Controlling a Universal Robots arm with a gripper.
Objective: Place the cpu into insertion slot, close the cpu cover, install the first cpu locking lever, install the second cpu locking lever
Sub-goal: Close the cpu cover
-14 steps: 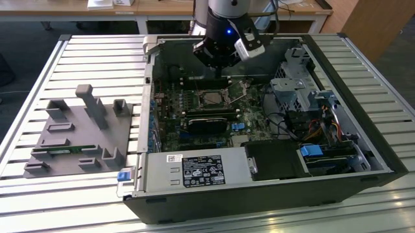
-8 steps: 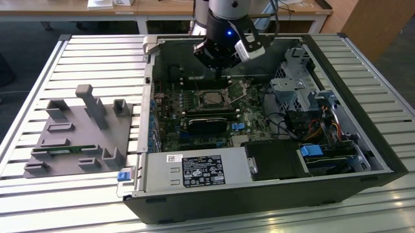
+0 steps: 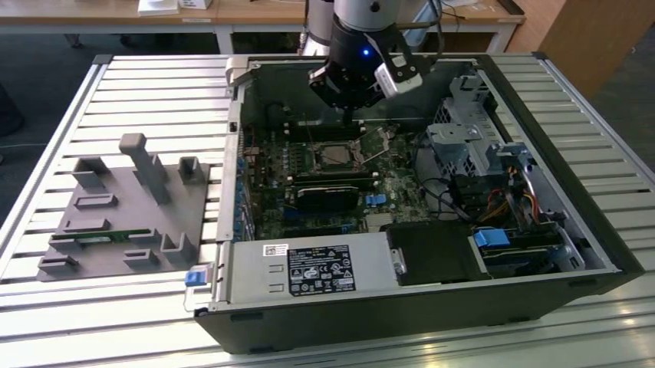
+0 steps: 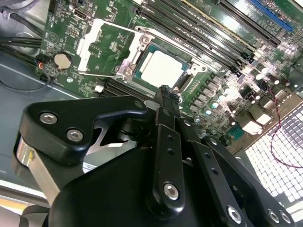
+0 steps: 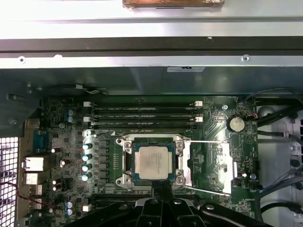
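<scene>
Slatted metal counter [image 3: 61, 100] is carrying an open computer case [image 3: 409, 314], and the arm [image 3: 358, 23] is reaching steeply down into it in the exterior view. Its gripper [image 3: 348, 116] is hanging just above the motherboard [image 3: 271, 169], fingers pressed together and gripping nothing. Both wrist views are showing the cpu [image 5: 152, 162] sitting in the insertion slot [image 5: 127, 176] just beyond the gripper's tips, with the cpu cover [image 5: 228, 170] lying flipped open beside the slot.

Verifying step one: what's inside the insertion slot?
The pale silvery-grey square cpu lies inside the silver-rimmed square insertion slot; the slot floor beneath it is covered.
</scene>
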